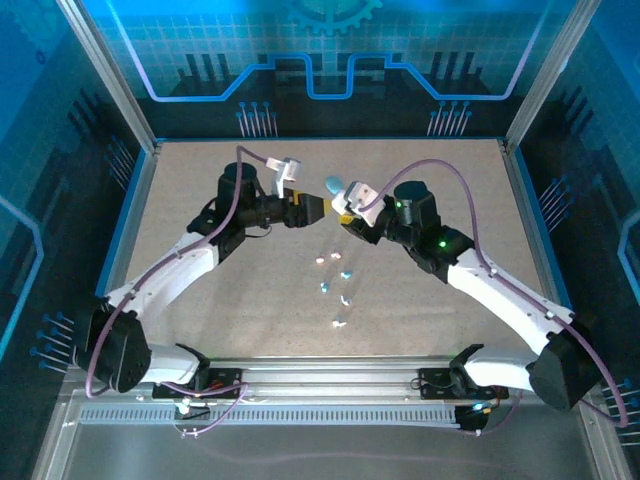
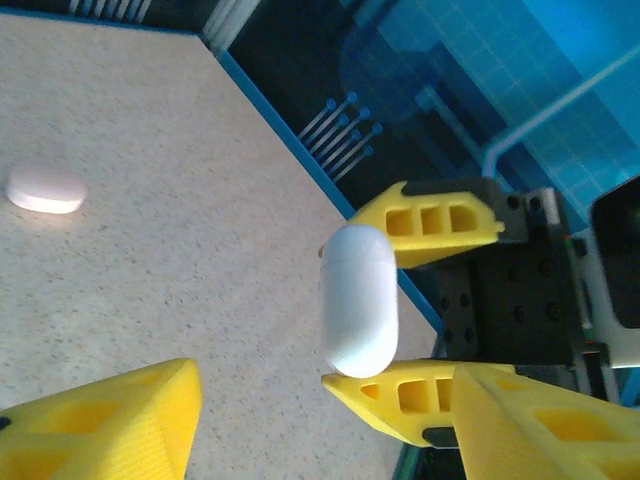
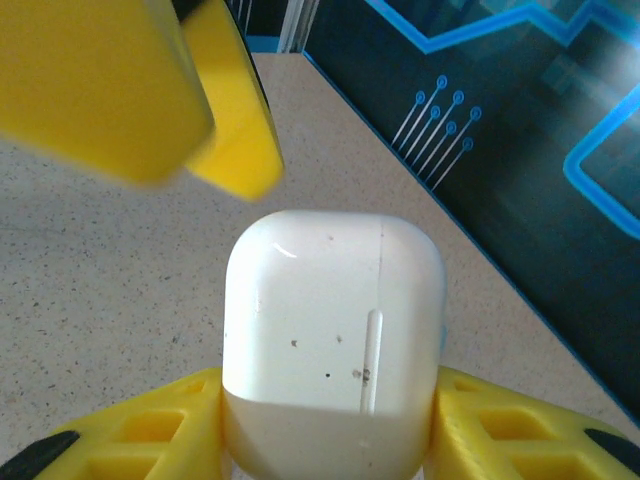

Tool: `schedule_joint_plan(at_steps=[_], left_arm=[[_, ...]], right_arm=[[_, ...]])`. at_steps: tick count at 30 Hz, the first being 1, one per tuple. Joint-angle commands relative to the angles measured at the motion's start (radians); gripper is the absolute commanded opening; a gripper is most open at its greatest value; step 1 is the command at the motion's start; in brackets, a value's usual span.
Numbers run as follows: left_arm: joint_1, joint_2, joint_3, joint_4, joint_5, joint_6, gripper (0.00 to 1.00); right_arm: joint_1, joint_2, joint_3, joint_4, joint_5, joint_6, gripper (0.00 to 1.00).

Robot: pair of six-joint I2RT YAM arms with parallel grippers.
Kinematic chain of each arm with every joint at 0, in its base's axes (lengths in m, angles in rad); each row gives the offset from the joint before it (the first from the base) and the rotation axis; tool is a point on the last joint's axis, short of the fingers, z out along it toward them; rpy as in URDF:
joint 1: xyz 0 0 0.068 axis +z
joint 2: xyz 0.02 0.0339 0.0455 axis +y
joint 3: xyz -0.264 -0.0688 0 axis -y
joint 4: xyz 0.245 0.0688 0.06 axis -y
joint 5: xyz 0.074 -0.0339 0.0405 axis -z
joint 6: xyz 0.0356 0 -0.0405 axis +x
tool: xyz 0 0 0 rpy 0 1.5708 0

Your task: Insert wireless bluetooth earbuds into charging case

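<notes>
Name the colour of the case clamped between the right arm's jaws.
White case, faintly speckled with dark dots; the right wrist view shows it best.

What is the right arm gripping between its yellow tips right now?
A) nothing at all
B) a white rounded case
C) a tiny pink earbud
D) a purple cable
B: the right end effector clamps a white case from both sides, its yellow tips pressed against the case's lower half.

Left arm (image 1: 180, 265), right arm (image 1: 500, 292): white links, black joints, lilac cables (image 1: 455, 175), yellow hollow-ribbed fingers (image 3: 130, 440); green lights (image 1: 440, 243) on right.
</notes>
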Motion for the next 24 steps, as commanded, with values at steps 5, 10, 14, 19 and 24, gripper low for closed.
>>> schedule_joint_plan(at_steps=[5, 10, 14, 19, 24], left_arm=[[-0.042, 0.046, 0.079, -0.084, 0.038, 0.046, 0.6], [-0.055, 0.071, 0.115, -0.119, 0.033, 0.063, 0.51], [-0.059, 0.09, 0.139, -0.163, 0.029, 0.085, 0.43], [-0.068, 0.107, 0.16, -0.189, 0.034, 0.098, 0.35], [-0.074, 0.119, 0.17, -0.201, 0.043, 0.105, 0.35]], right_arm=[[0.039, -0.032, -0.019, 0.037, 0.018, -0.084, 0.47], [0.057, -0.034, -0.017, 0.03, 0.04, -0.119, 0.47], [0.066, -0.036, -0.016, 0.027, 0.06, -0.139, 0.47], [0.074, -0.041, -0.017, 0.036, 0.077, -0.152, 0.47], [0.08, -0.039, -0.013, 0.037, 0.083, -0.167, 0.47]])
